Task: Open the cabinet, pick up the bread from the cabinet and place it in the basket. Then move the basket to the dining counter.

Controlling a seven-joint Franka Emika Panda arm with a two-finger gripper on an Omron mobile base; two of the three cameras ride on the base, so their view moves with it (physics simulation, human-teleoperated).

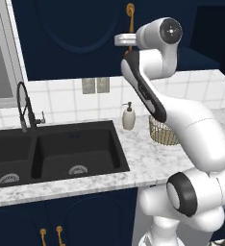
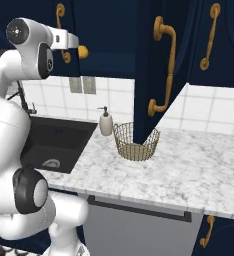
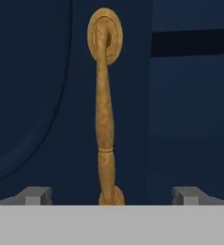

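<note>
Hand view, cabinet (image 3: 37, 95) brass handle (image 3: 104, 119) centred between wide-open, empty fingers (image 3: 35, 195)

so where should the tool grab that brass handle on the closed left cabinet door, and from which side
Grab the handle around the middle of its long, slim shaft, not at the round end mounts. Come straight in at the door face with one finger on each side, as the tool is lined up now. The bar stands upright and clear of the cabinet door, so the open fingers can straddle it.
</note>
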